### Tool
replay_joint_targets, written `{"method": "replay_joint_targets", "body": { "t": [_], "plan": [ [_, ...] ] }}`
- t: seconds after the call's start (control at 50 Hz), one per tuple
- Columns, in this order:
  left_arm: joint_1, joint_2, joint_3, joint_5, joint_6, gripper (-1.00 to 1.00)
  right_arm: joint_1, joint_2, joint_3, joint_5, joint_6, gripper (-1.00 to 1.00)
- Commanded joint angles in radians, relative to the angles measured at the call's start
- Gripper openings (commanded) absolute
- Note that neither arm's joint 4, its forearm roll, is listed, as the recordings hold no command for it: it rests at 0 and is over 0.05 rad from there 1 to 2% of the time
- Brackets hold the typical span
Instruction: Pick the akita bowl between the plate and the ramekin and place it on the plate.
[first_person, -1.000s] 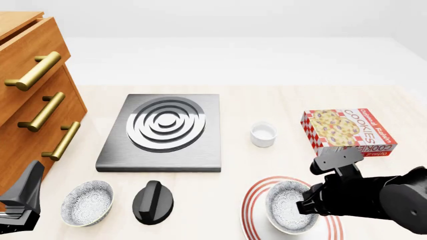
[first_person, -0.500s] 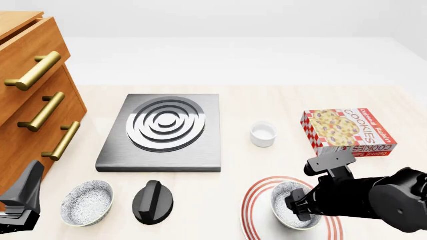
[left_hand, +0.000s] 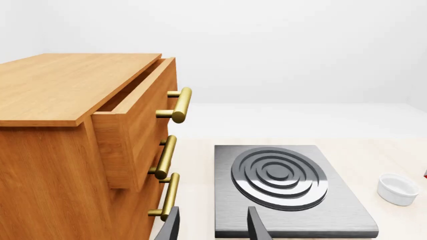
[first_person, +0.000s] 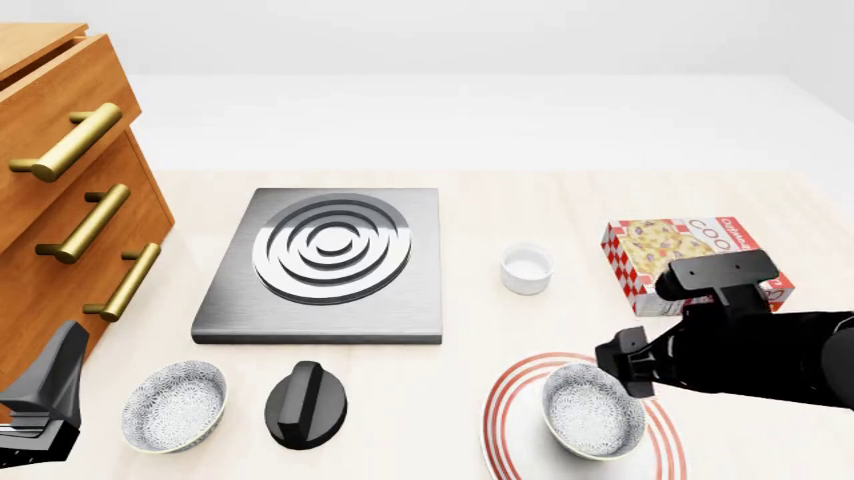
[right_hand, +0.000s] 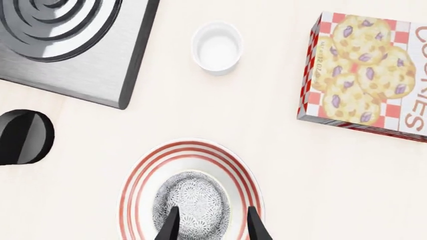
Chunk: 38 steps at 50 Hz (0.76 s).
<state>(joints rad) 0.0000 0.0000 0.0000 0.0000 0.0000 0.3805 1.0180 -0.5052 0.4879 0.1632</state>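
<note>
cookie box (first_person: 674, 258) partly behind right arm (first_person: 747, 345)

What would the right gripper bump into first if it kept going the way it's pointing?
Most likely the speckled bowl sitting on the plate: the open right gripper points down at it from above.

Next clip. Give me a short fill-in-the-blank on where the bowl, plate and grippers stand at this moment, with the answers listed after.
1. The akita bowl sits on the ____.
2. The right gripper hangs above that bowl with its jaws ____.
3. The ramekin stands on the table between the burner plate and the ____ box.
4. The second speckled bowl lies beside the black ____.

Missing words: plate; open; cookies; knob
</note>
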Motion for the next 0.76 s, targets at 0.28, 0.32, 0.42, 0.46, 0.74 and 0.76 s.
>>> {"method": "replay_joint_targets", "body": {
  "t": [0.28,0.32,0.42,0.46,0.74,0.76],
  "plan": [
    [0.000,0.000,0.000,0.000,0.000,1.00,0.001,-0.189,-0.163,0.213,0.022,1.00],
    [0.000,0.000,0.000,0.000,0.000,1.00,0.004,-0.195,-0.168,0.214,0.023,1.00],
    [0.000,0.000,0.000,0.000,0.000,1.00,0.011,-0.205,-0.174,0.218,0.031,1.00],
    [0.000,0.000,0.000,0.000,0.000,1.00,0.013,-0.204,-0.173,0.216,0.039,1.00],
    [0.000,0.000,0.000,0.000,0.000,1.00,0.030,-0.222,-0.182,0.221,0.042,1.00],
    [0.000,0.000,0.000,0.000,0.000,1.00,0.032,-0.224,-0.182,0.222,0.044,1.00]
  ]
}}
